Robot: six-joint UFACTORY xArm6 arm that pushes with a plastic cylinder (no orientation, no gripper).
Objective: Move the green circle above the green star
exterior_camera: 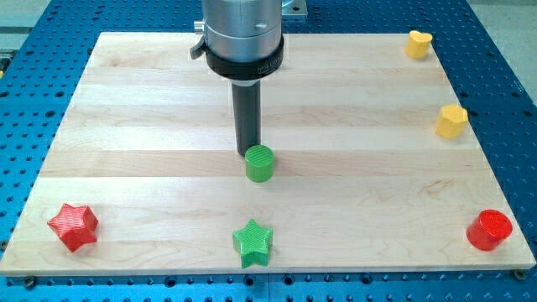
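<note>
The green circle [260, 163] is a short green cylinder near the middle of the wooden board [151, 126]. The green star [252, 242] lies straight below it, near the board's bottom edge, with a gap of bare wood between them. My tip [247, 153] is at the lower end of the dark rod, right at the circle's upper-left side, touching or nearly touching it. The rod hangs from the grey arm at the view's top centre.
A red star [74, 226] lies at the bottom left. A red cylinder [489, 230] stands at the bottom right. Two yellow blocks sit at the right: one [419, 43] at the top corner, one [451, 122] lower down. Blue perforated table surrounds the board.
</note>
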